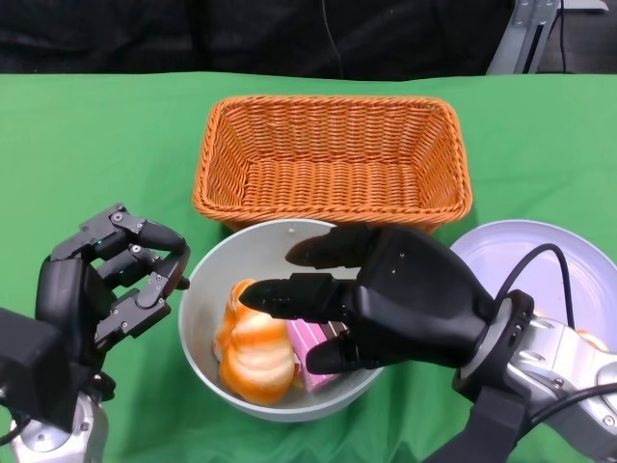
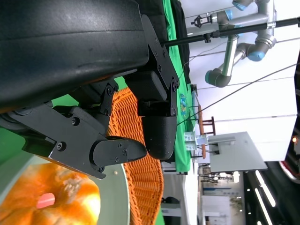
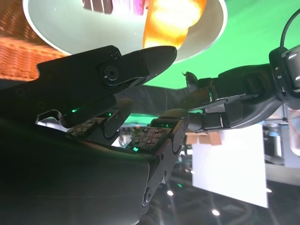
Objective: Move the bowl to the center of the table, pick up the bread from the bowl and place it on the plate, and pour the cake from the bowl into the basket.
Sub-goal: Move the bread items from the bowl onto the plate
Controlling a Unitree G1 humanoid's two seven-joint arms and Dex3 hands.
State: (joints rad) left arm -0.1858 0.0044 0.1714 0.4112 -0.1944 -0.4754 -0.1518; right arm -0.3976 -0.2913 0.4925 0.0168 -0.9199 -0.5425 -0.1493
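The bowl (image 1: 207, 299) — pale grey — sat near the front of the green table (image 1: 96, 154), just before the orange wicker basket (image 1: 333, 159) and left of a pale lilac plate (image 1: 569, 265). In it lay the glazed orange bread (image 1: 253, 349) with a pink-and-brown slice of cake (image 1: 316, 362) touching its right side. The right hand (image 1: 386, 294) hovered over the bowl, fingers extended and apart, grasping nothing. The left hand (image 1: 106, 275) hung just beside the bowl's left rim, fingers loosely curled but released. I could read no writing anywhere. Behind the table the backdrop was black; the left wrist view showed a grey-and-blue robot arm (image 2: 234, 51) and white walls beyond.
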